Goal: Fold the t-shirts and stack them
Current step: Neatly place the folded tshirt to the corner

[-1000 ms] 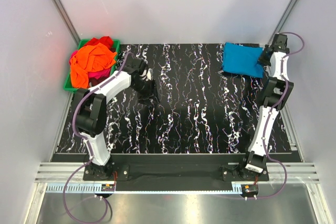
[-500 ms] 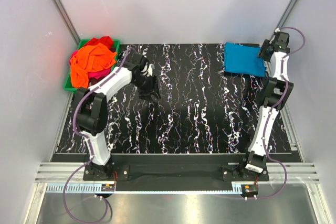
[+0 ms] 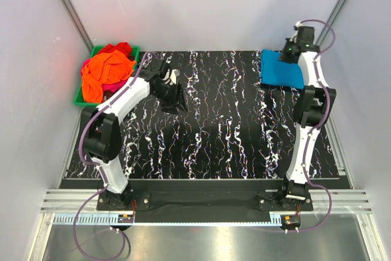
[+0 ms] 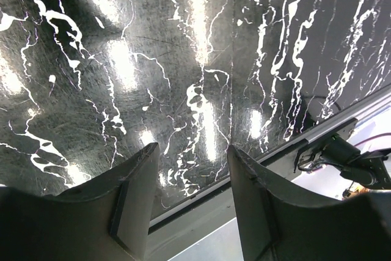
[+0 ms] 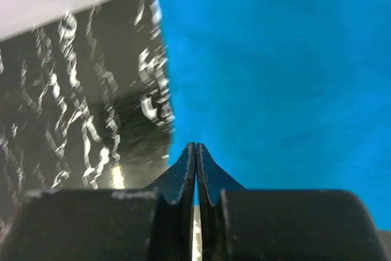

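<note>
Aloft, right fingers (image 5: 181,178) above turquoise t-shirt (image 5: 275,71)

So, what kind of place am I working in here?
Looks like an enclosed robot test cell, not a home: plain white walls on aluminium posts, a black marbled table, a green bin of t-shirts.

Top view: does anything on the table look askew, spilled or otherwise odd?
Only at the far left: the orange t-shirt heaped in the green bin spills over its left rim. The folded blue t-shirt at the far right lies flat; nothing else stands out.
</note>
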`<state>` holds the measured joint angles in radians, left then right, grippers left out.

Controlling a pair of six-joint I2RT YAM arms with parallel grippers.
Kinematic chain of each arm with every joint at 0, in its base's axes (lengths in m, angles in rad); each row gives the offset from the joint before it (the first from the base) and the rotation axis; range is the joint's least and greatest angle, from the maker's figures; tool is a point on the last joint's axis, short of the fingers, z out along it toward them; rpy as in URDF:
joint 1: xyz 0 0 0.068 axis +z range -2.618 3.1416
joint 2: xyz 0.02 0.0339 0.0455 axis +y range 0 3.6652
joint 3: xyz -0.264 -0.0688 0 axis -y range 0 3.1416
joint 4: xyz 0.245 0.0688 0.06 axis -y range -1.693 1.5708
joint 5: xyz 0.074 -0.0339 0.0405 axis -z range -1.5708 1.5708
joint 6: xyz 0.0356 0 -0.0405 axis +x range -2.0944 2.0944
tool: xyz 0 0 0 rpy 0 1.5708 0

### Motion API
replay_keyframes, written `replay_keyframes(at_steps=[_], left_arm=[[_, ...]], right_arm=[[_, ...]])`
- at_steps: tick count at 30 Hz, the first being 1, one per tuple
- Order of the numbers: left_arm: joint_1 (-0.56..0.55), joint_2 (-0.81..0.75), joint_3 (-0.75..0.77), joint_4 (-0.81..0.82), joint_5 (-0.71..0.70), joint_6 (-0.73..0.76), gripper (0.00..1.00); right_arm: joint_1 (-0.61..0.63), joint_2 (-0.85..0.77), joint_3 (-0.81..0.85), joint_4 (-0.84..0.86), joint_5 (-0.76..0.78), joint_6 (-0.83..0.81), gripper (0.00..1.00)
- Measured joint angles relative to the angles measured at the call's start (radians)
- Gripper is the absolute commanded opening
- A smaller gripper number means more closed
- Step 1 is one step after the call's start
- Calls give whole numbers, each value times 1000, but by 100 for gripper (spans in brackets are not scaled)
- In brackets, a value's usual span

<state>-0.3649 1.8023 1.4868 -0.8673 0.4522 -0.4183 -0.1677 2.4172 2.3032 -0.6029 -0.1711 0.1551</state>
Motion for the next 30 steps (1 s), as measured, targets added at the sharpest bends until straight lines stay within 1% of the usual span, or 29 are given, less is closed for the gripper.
replay_keyframes(at_steps=[3,7,13,17,19,22,23,25,26,28,29,30], left_arm=[[0,-17,-2,1,0,0,53],[0,-34,-12,6,0,0,53],[0,-35,-21,8,3,0,53],[0,-35,-15,1,6,-1,53],[0,-35,-5,-1,8,-2,53],[0,-39,9,-5,11,-6,53],[0,-44,11,-6,12,-8,54],[0,-65,11,-8,12,-12,55],[0,-87,9,-6,13,-18,56],[2,-138,2,3,17,-34,57],[4,-175,-9,19,22,-45,58],[6,-219,-23,37,26,-59,59]], right_arm=[[36,4,-42,8,-36,20,6],[36,40,-77,6,-66,34,5],[47,50,-188,7,-105,23,5],[75,40,-222,-2,-108,2,6],[82,19,-229,-29,-104,-6,7],[89,-29,-240,-87,-92,-6,13],[90,-56,-247,-113,-89,-2,21],[95,-132,-259,-177,-74,10,27],[97,-198,-273,-220,-61,18,38],[103,-283,-306,-244,-54,40,51],[109,-360,-348,-263,-54,60,72],[115,-449,-401,-280,-56,86,83]])
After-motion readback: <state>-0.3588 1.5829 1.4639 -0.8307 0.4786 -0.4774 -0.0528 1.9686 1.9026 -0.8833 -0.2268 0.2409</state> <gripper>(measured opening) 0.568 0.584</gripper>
